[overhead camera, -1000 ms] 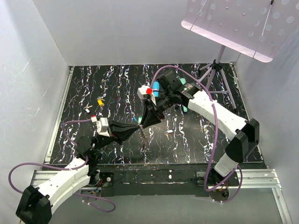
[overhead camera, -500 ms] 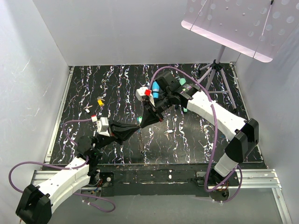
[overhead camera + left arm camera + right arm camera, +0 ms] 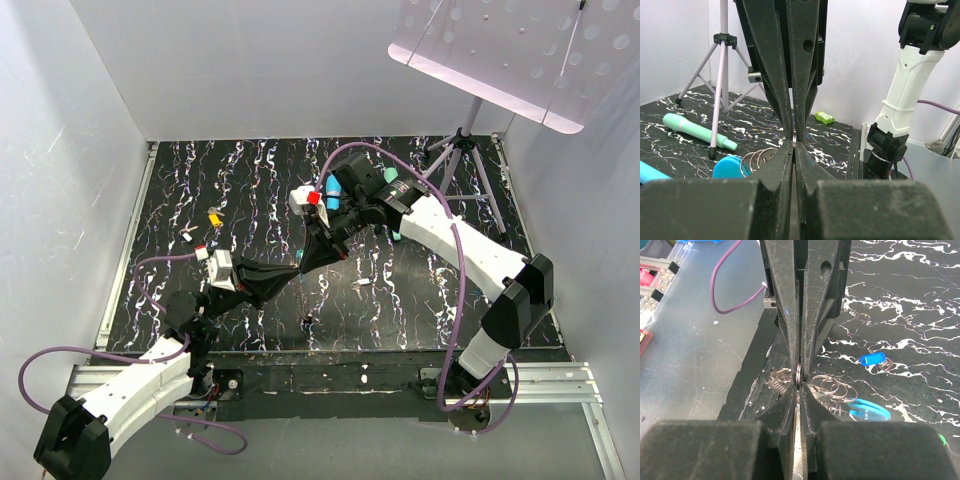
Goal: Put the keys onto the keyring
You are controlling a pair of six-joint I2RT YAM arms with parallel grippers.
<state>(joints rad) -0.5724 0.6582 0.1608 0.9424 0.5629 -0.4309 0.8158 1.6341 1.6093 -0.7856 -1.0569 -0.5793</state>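
Black bench point(image 3: 240, 180) with white wiggly streaks all over. Dark grey-black left pincer point(image 3: 792, 145) and right pincer point(image 3: 798, 385). White left arm point(image 3: 130, 385) and right arm point(image 3: 470, 250) with black joints. Purple cables point(image 3: 455, 290). Pale green wand point(image 3: 697, 131). Bright blue keyring point(image 3: 867, 410) band beside shiny silver loops point(image 3: 835, 389). Blue key point(image 3: 873, 360), green key point(image 3: 824, 118), yellow key point(image 3: 214, 217). Small red square point(image 3: 314, 198) on the right wrist.

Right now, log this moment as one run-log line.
left hand: shut | right hand: shut, tips meeting left's | small metal ring: pinched between both | blue key tag: lying loose
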